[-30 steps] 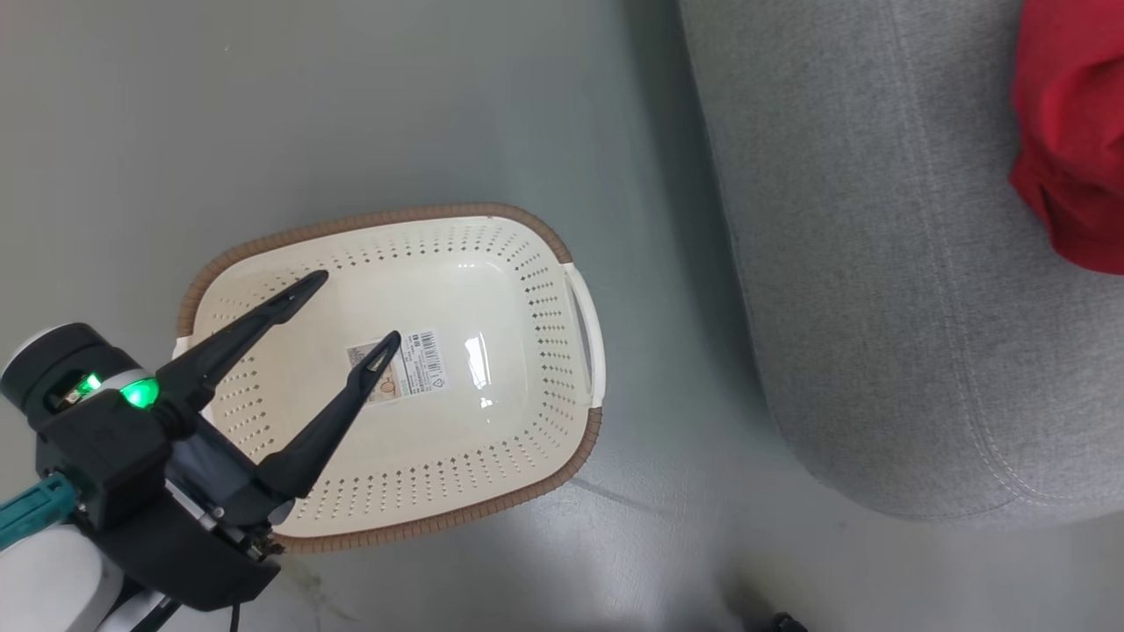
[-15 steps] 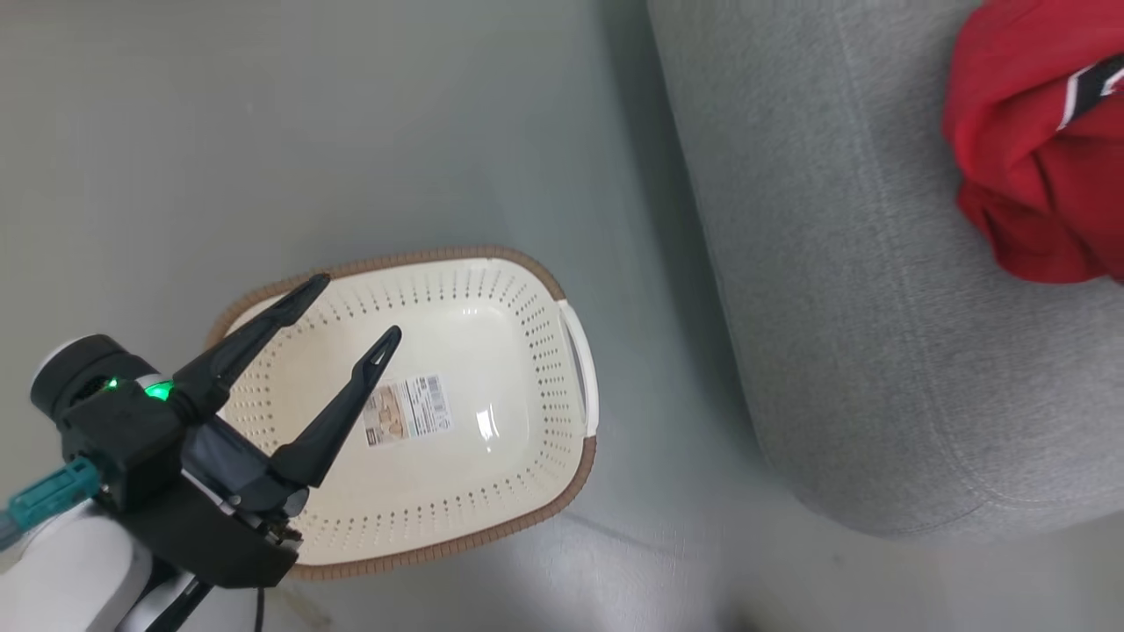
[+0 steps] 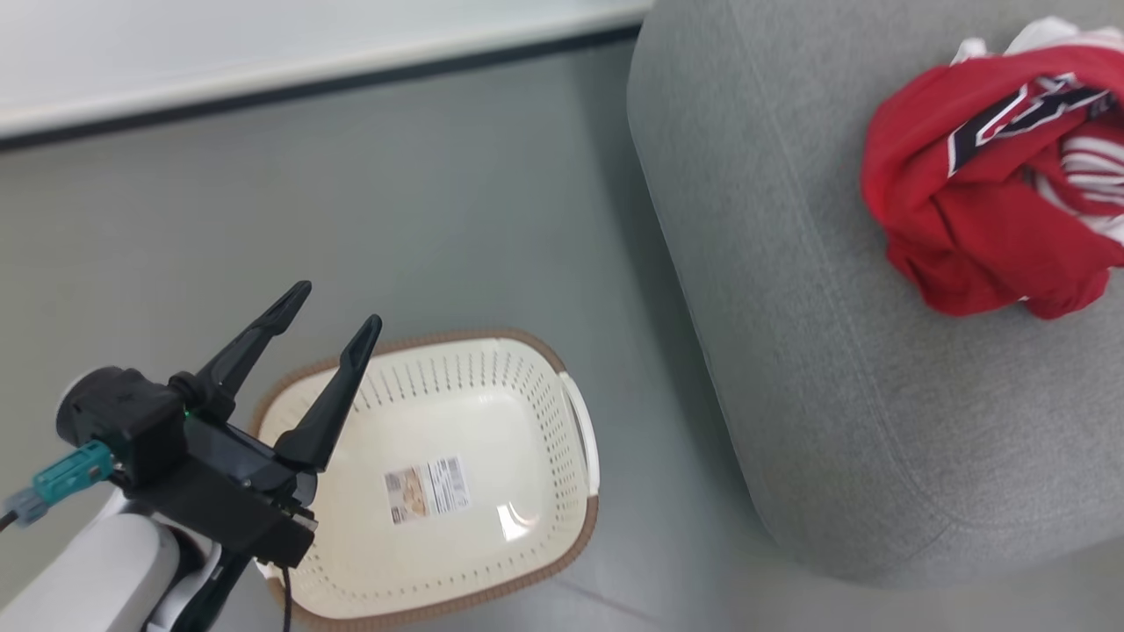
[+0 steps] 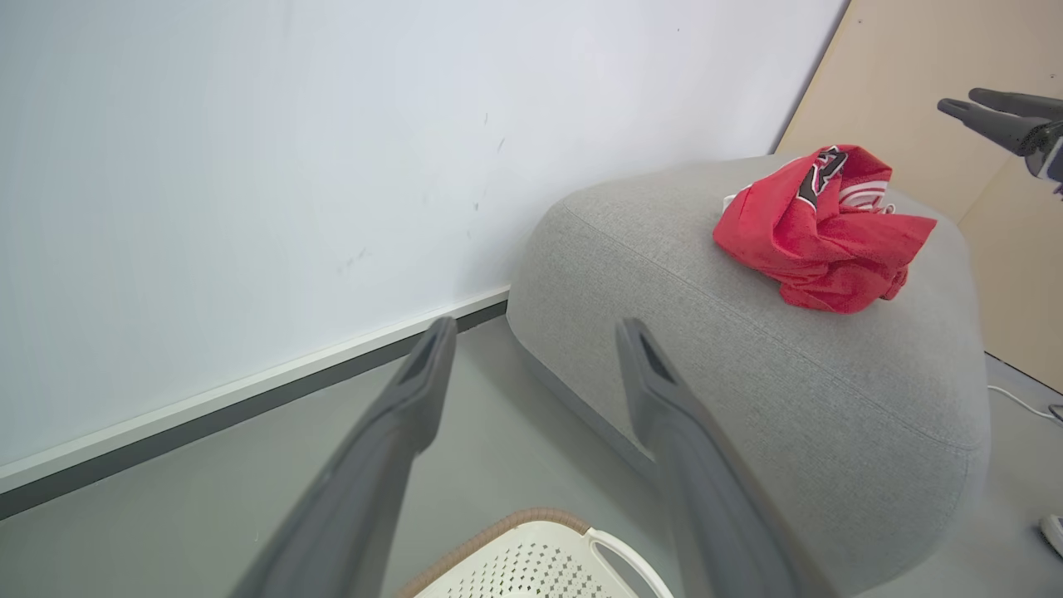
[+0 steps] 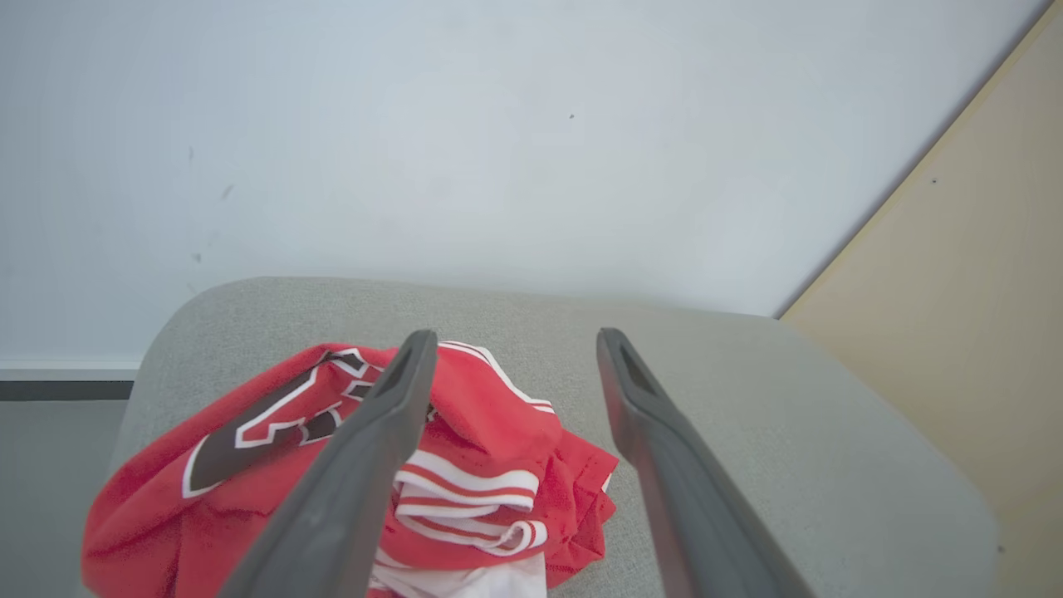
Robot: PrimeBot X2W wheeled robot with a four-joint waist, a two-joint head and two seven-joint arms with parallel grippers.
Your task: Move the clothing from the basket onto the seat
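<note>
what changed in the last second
Mostly the head camera swung, bringing the wall and more of the clothing into view. The left gripper, open and empty, rose a little. The right gripper opened. Basket stays empty, clothing stays on the seat.

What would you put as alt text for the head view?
Crumpled red-and-white clothing lies on the grey seat at the right. Left of it, on the floor, the cream basket holds nothing but a sticker on its bottom; the left gripper, open, overlaps its left rim.
</note>
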